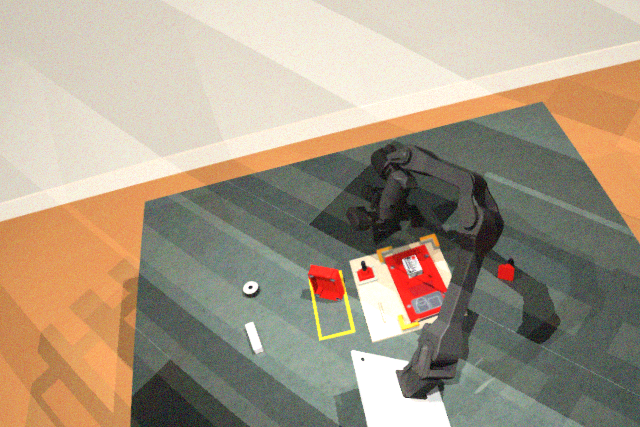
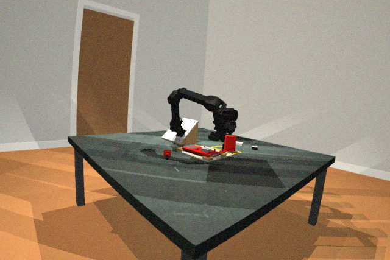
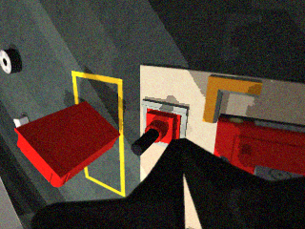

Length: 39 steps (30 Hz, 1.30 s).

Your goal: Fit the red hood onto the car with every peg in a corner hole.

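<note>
The red hood (image 1: pixel 326 283) (image 2: pixel 230 143) (image 3: pixel 67 138) stands upright on an edge at one end of the yellow outline (image 1: pixel 337 335) (image 3: pixel 123 162), beside the jig board (image 1: pixel 369 303) (image 3: pixel 152 83). The red chassis (image 1: pixel 405 282) (image 3: pixel 229 143) lies in the jig; its engine block (image 1: pixel 412 265) sits on the deck. The corner pegs are small and hard to make out. My gripper (image 1: pixel 379 237) (image 3: pixel 178 145) is shut and empty, above the jig board's edge region, away from the hood. In the wrist view its fingers cover part of the board and chassis.
A red block with a black knob (image 1: pixel 365 273) (image 3: pixel 164 128) stands on the jig board, another (image 1: pixel 506 271) (image 2: pixel 167 153) beyond the arm. A wheel (image 1: pixel 250 288) (image 2: pixel 254 148) and white bar (image 1: pixel 253 338) lie past the hood. A white sloped panel (image 1: pixel 379 386) (image 2: pixel 189 123) is near the base.
</note>
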Motion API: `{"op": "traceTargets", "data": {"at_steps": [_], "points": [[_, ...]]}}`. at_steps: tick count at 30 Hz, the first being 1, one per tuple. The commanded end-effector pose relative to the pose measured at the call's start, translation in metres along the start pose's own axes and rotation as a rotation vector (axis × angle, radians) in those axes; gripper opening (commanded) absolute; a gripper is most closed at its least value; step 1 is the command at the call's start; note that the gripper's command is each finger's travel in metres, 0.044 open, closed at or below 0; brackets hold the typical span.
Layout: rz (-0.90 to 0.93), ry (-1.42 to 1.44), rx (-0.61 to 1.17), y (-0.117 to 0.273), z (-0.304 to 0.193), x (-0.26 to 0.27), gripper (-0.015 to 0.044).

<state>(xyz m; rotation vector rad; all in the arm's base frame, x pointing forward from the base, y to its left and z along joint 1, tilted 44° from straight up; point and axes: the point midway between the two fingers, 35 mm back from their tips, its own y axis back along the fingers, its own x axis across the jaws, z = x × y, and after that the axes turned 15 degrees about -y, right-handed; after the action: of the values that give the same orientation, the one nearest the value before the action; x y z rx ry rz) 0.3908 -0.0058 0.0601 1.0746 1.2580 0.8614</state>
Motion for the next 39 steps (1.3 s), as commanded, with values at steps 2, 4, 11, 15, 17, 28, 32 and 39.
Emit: {"op": "traceTargets", "data": {"at_steps": [2,4,11,15,17,28,32,39], "points": [[-0.155,0.313,0.043,-0.009,-0.01,0.053,0.0],[-0.223,0.437,0.057,-0.012,-0.015,0.074,0.0],[-0.452,0.831,0.089,-0.02,-0.035,0.138,0.0],[-0.459,0.841,0.09,-0.02,-0.036,0.14,0.0],[-0.459,0.841,0.09,-0.02,-0.036,0.14,0.0],[-0.459,0.841,0.089,-0.038,-0.033,0.132,0.0],[-0.46,0.841,0.089,-0.052,-0.032,0.125,0.0],[-0.46,0.841,0.089,-0.06,-0.031,0.12,0.0]]}}
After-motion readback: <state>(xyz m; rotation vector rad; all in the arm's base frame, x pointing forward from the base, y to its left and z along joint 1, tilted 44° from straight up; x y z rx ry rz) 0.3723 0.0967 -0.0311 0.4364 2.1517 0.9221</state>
